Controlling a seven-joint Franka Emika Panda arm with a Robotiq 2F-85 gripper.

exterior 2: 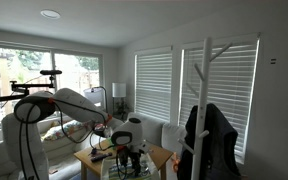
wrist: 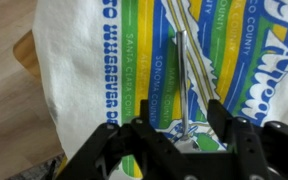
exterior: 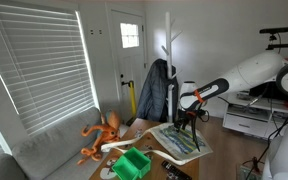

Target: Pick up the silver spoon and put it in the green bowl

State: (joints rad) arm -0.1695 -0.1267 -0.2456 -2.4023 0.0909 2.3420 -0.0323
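The silver spoon (wrist: 183, 70) lies on a white cloth with blue, green and yellow print (wrist: 104, 60). In the wrist view my gripper (wrist: 179, 128) is open, with one black finger on each side of the spoon's near end, just above the cloth. In an exterior view the gripper (exterior: 189, 120) hangs low over the cloth (exterior: 179, 142). The bright green, boxy bowl (exterior: 134, 163) stands on the table towards the front, apart from the gripper. The gripper also shows in an exterior view (exterior 2: 127, 152).
An orange octopus toy (exterior: 102, 132) sits on a grey sofa, by the table with the green bowl. A white coat stand with a dark jacket (exterior: 156, 88) is behind the table. Bare wooden tabletop (wrist: 14, 110) shows beside the cloth.
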